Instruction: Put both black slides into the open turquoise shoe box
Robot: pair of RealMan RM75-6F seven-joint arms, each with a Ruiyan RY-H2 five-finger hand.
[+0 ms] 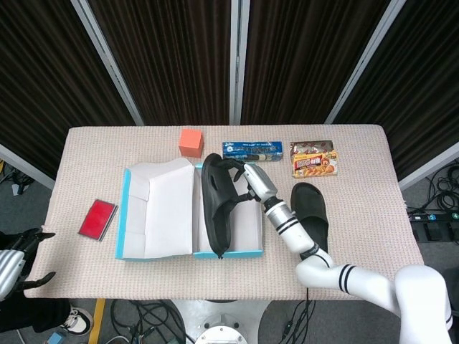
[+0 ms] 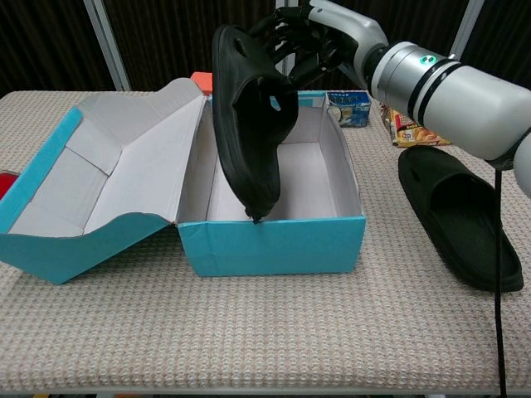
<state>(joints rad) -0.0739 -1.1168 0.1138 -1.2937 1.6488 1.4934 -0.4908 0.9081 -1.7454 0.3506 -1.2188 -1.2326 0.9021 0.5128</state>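
Observation:
My right hand [image 1: 244, 178] [image 2: 303, 41] grips one black slide [image 1: 216, 206] [image 2: 249, 124] by its strap end and holds it tilted on edge above the open turquoise shoe box [image 1: 244, 251] [image 2: 274, 240]. The slide's lower tip sits at the box's front wall. The second black slide [image 1: 310, 212] [image 2: 459, 215] lies flat on the table to the right of the box. The box lid [image 1: 154, 211] [image 2: 91, 191] is folded open to the left. My left hand [image 1: 16, 264] hangs off the table's front-left corner, fingers apart and holding nothing.
An orange cube [image 1: 190, 141] [image 2: 209, 82] sits behind the box. A blue packet [image 1: 249, 150] [image 2: 350, 108] and a snack packet [image 1: 313, 158] [image 2: 402, 126] lie at the back. A red flat object [image 1: 97, 218] rests left of the lid.

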